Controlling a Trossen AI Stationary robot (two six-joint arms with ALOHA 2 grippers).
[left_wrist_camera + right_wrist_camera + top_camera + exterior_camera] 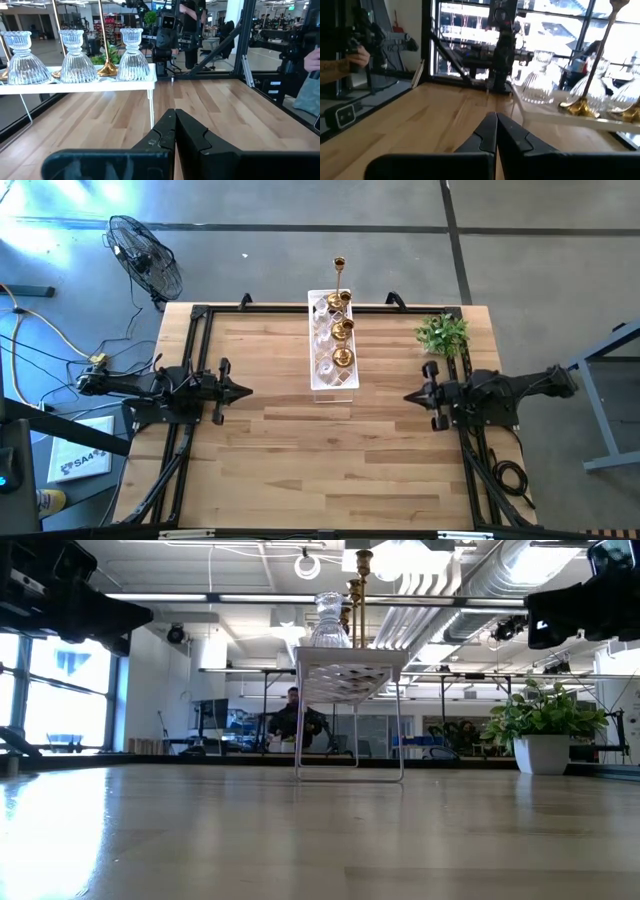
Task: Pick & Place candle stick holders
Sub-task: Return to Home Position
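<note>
Here, candle stick holders (343, 330): stood upright on the white lattice shelf (335, 384) at the table's far middle; gold row beside glass holders (75, 57), both rows running near to far.
Tall gold holder (340, 275): stood at the far end, stem vertical.
Left gripper (247, 391): jaws were together, left of the shelf, well apart from it.
Right gripper (407, 396): jaws were together, right of the shelf, near the plant (442, 333).
Open room: the table (330, 470) lay bare between the grippers and toward the near edge.
Hidden: in the low view one glass holder covered most of the other glass ones.

Gold candle holders (343, 330), clear ribbed glass holders (75, 57), white shelf (100, 86), green plant (442, 333)
</note>
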